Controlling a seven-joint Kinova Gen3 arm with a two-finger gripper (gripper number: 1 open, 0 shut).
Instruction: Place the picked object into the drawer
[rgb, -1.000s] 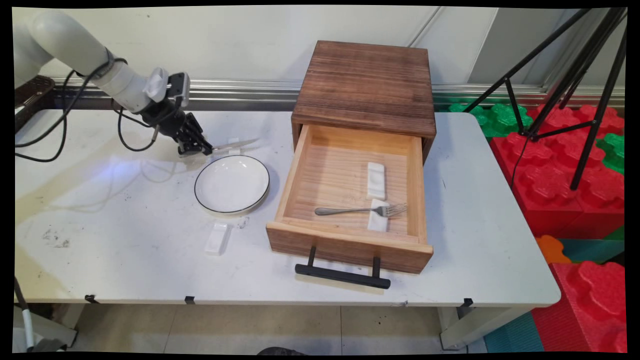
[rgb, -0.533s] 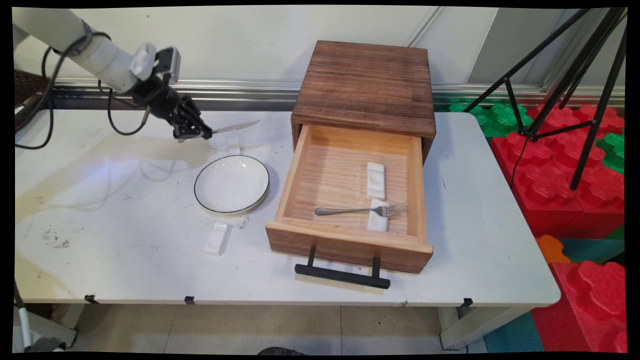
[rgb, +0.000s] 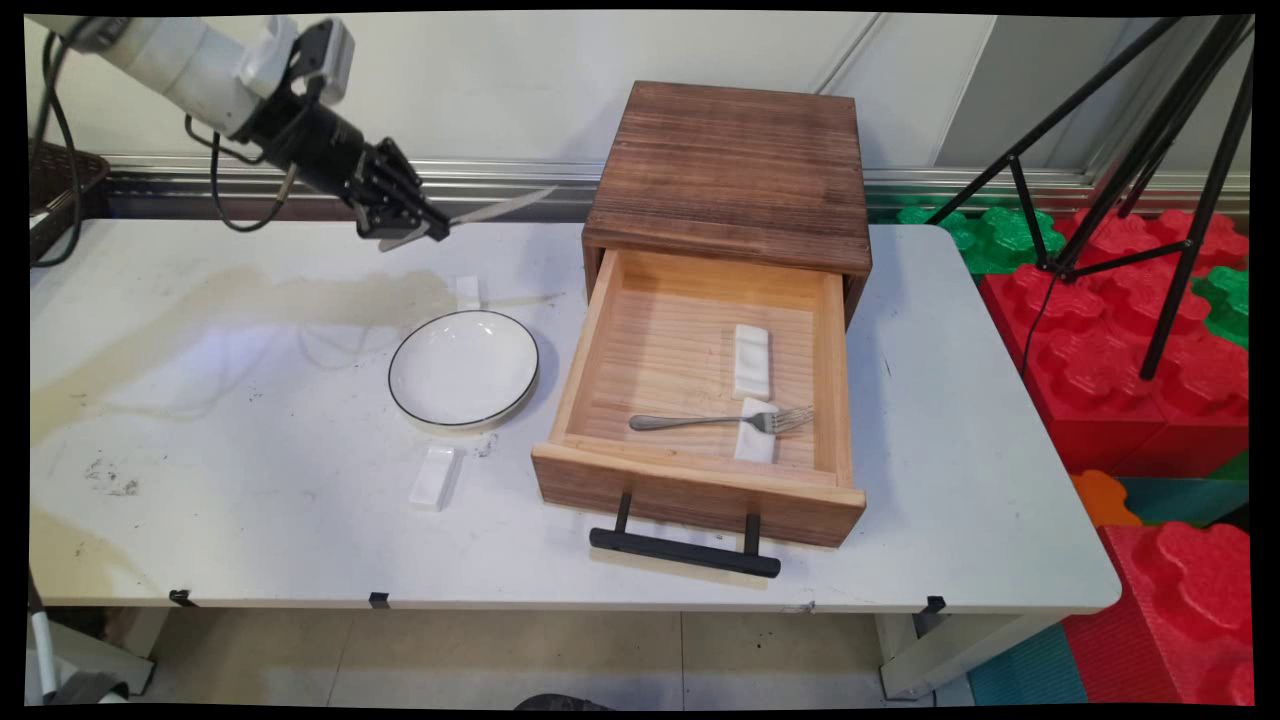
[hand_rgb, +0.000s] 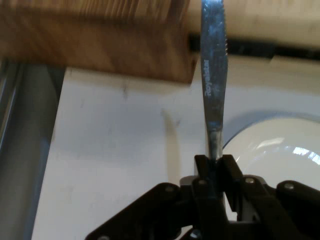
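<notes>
While the hand (rgb: 425, 228) hangs above the far left part of the white worktop (rgb: 250, 420), it grips a table knife (rgb: 500, 208) by the handle, its fingers (hand_rgb: 227, 167) pinched tight on either side of the metal, and the blade points away from the arm toward the wooden drawer box (rgb: 735, 170). Seen from the hand, the knife (hand_rgb: 214, 75) runs straight up from between the fingers, with the box's wooden corner (hand_rgb: 100, 45) beyond it and the rim of a white plate (hand_rgb: 280, 150) at lower right. Below the hand on the worktop lies a small white rest (rgb: 467, 292), just behind the black-rimmed plate (rgb: 464, 368); a second white rest (rgb: 435, 477) lies on the near side of the plate. The drawer (rgb: 700, 400) stands pulled open, holding a fork (rgb: 720, 421) whose tines lie on a white rest (rgb: 757, 432), with another white rest (rgb: 751, 361) just behind it
</notes>
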